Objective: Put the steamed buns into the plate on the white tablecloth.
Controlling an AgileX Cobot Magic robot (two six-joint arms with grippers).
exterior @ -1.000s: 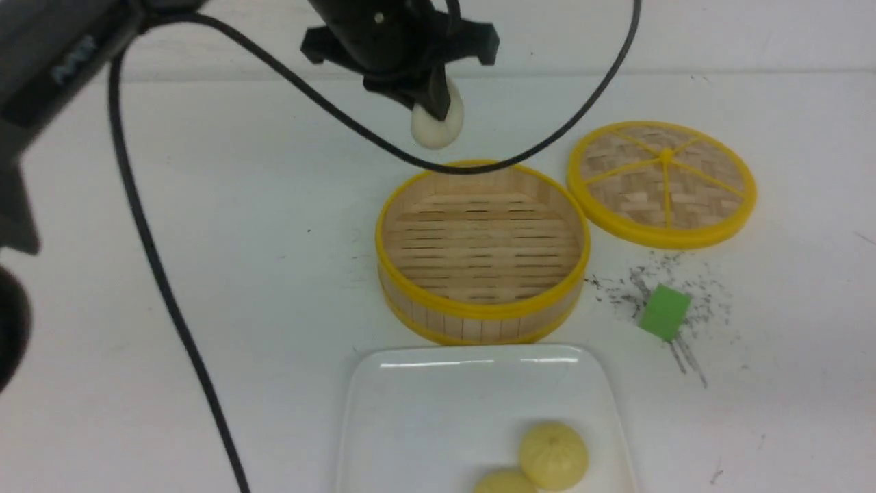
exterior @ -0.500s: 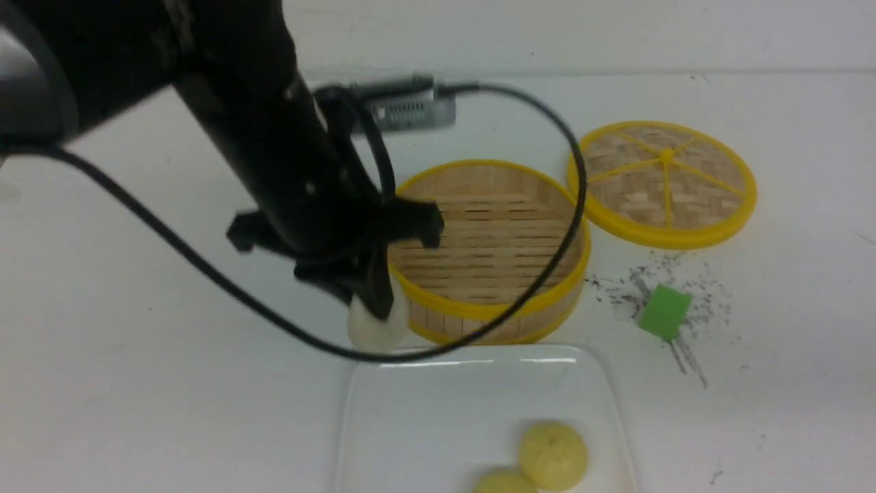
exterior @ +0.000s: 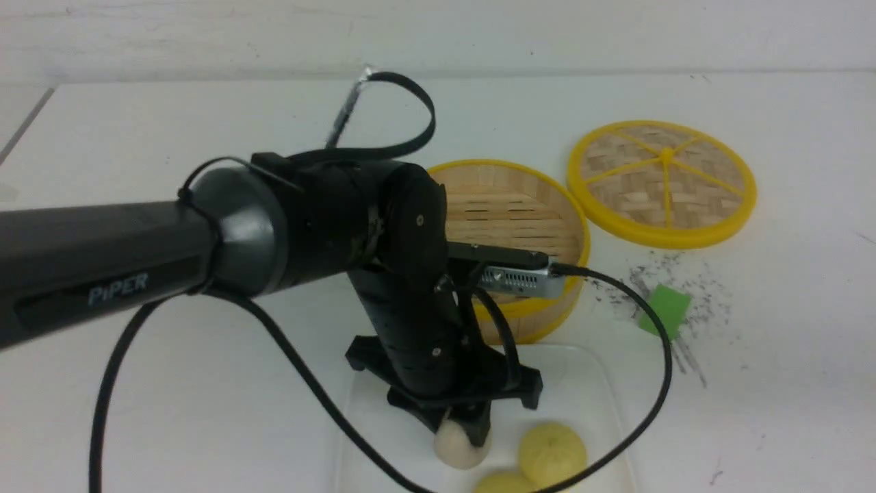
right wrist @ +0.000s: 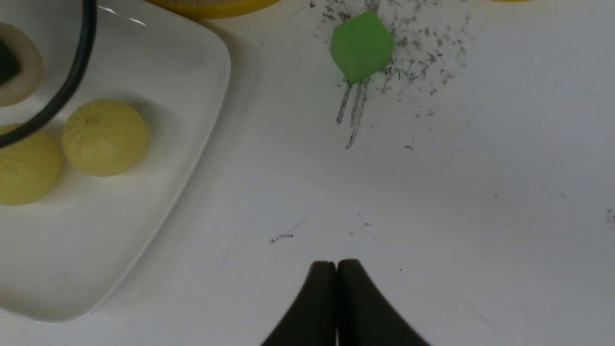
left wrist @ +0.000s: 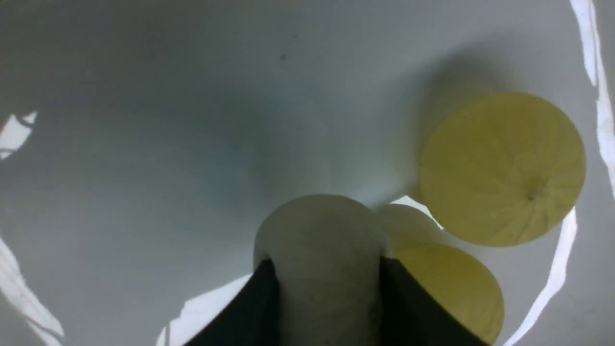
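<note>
My left gripper [exterior: 465, 438] is opening around the off-white steamed bun [exterior: 460, 448], low over the white square plate [exterior: 588, 383]; whether the bun touches the plate I cannot tell. The bun shows between the black fingers in the left wrist view [left wrist: 322, 250]. Two pale yellow buns lie on the plate, one [exterior: 553, 454] right of the off-white bun and one [exterior: 503, 483] at the frame's bottom edge. They also show in the left wrist view [left wrist: 502, 168] [left wrist: 451, 283]. My right gripper [right wrist: 336, 269] is shut and empty over the white tablecloth [right wrist: 432, 192], right of the plate [right wrist: 144, 192].
The empty yellow-rimmed bamboo steamer [exterior: 520, 226] stands behind the plate, partly hidden by my left arm. Its woven lid [exterior: 662, 183] lies at the back right. A green cube [exterior: 664, 311] sits on dark scuff marks right of the steamer. A black cable [exterior: 657, 383] loops over the plate.
My left gripper carried the off-white bun from behind the steamer, past its left side, forward and down over the plate beside the yellow buns.
</note>
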